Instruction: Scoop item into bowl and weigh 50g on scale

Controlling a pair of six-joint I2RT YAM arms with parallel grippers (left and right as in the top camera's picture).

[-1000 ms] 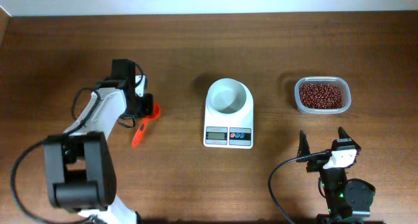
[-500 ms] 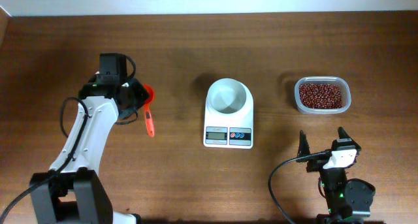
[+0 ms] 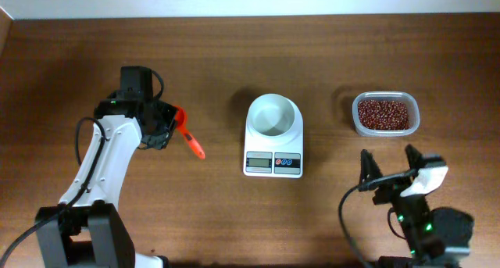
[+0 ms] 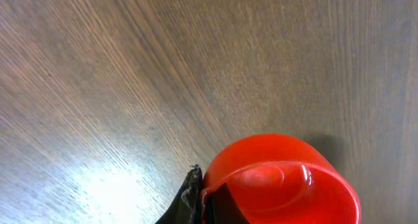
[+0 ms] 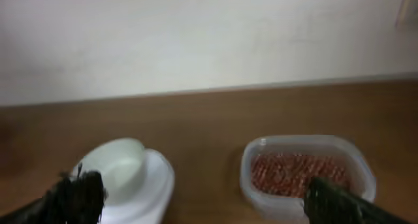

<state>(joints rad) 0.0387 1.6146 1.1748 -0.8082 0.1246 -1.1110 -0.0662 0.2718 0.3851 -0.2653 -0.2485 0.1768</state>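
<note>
We see the left pincer (image 3: 167, 124) over the left half of the bench (image 3: 234, 221), about midway between the back edge and the front edge. It is closed on a red scoop (image 3: 190, 140). The round cup of the scoop sits right at the pincer, and the handle sticks out toward the middle of the bench. From the left wrist we see the red cup (image 4: 281, 178) well above the wood, with two dark fingers pinching its rim.

The white scale (image 3: 273, 163) is in the middle of the bench. The white bowl (image 3: 273, 115) stands on top of it.

The beans (image 3: 383, 114) lie in a clear tub (image 3: 416, 116) near the right edge, well apart from the scale.

The right pincer (image 3: 387, 165) is near the front right corner. It is wide open and has hold of nothing.
</note>
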